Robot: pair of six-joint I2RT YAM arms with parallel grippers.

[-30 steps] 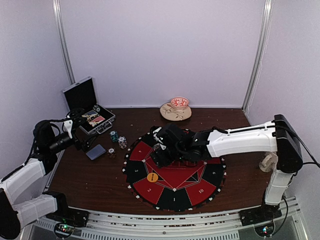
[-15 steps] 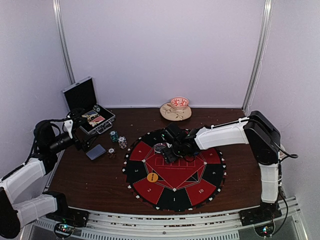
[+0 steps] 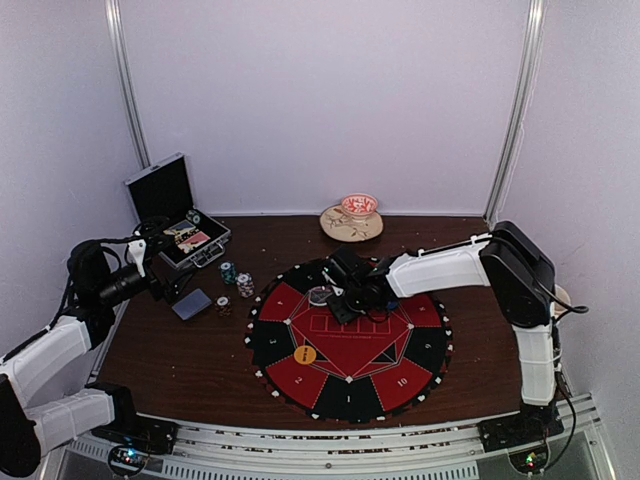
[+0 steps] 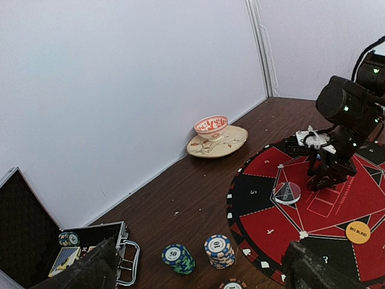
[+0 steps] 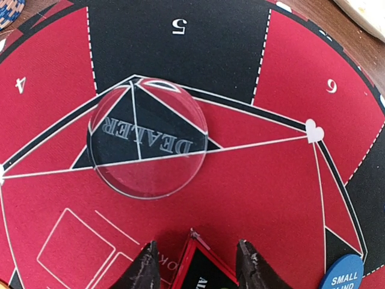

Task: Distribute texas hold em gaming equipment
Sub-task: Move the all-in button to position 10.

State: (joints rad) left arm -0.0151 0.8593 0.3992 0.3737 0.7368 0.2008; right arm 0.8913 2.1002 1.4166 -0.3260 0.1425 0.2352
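Note:
My right gripper stands low over the round mat, just right of a clear "DEALER" disc that also shows from the top. Its fingers are closed partway on a red-edged black plaque. A blue "SMALL BLIND" disc lies at its right. An orange "BIG BLIND" disc lies on the mat's front left. Three chip stacks stand left of the mat: teal, blue-and-tan, and one cut off. Grey-blue cards lie beside them. My left gripper is open and empty near the case.
The red-and-black mat fills the table's middle. An open black silver-edged case stands at the back left with chips and cards inside. A bowl on a saucer sits against the back wall.
My right arm folded in, its elbow rising, and the gripper shifted slightly right beside the dealer disc; it is still moving slowly and closing. The left arm has not moved.

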